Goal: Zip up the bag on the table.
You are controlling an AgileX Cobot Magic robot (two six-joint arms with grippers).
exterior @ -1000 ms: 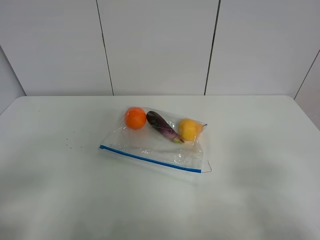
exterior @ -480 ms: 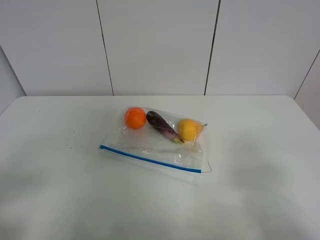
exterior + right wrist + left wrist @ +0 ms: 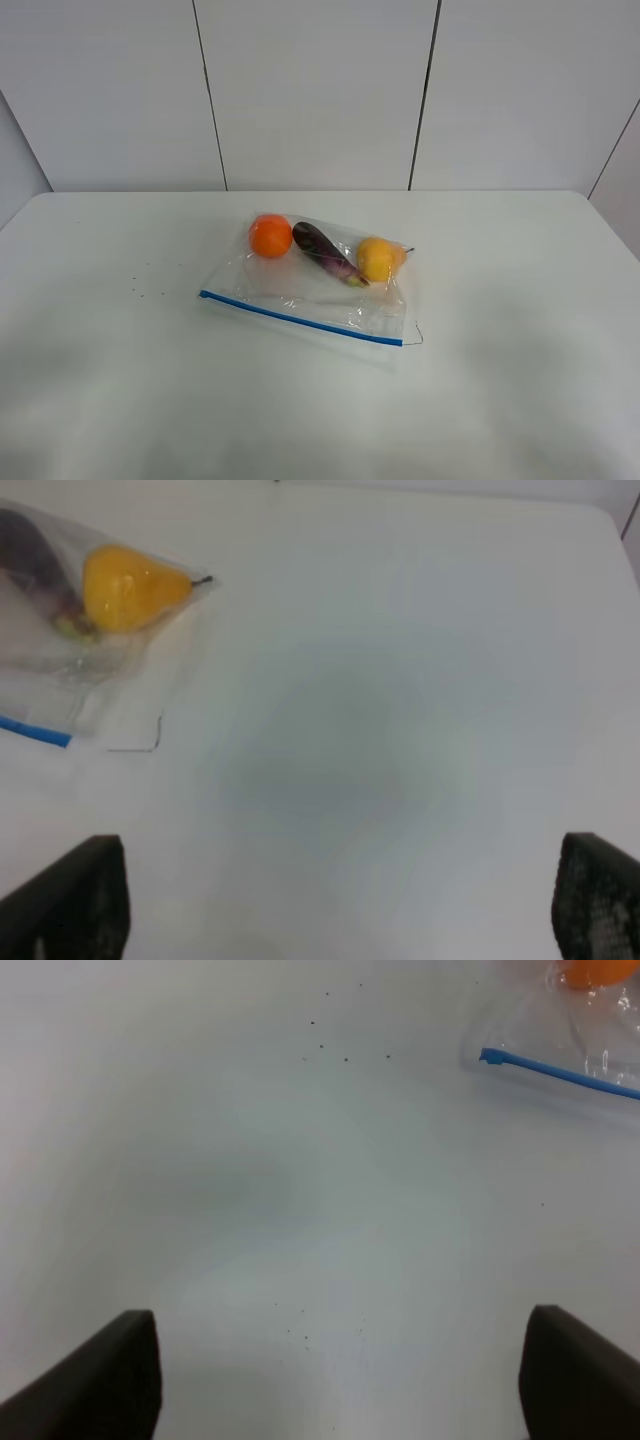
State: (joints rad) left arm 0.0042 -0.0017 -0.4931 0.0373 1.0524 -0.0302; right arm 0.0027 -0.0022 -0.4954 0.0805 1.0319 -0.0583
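Observation:
The clear bag [image 3: 300, 290] lies in the middle of the white table [image 3: 520, 300], its blue zipper strip [image 3: 300, 318] along the near edge. Inside show an orange [image 3: 270, 236], a purple eggplant [image 3: 325, 252] and a yellow pear-like fruit [image 3: 378, 258]. Neither gripper shows in the exterior high view. In the left wrist view the left gripper [image 3: 340, 1390] is open over bare table, well short of the strip's end [image 3: 492, 1057]. In the right wrist view the right gripper [image 3: 335, 905] is open over bare table, off the bag's corner [image 3: 110, 720] and the yellow fruit [image 3: 130, 585].
White wall panels [image 3: 320, 90] stand behind the table's far edge. A few small dark specks [image 3: 140, 290] mark the tabletop left of the bag; they also show in the left wrist view [image 3: 340, 1055].

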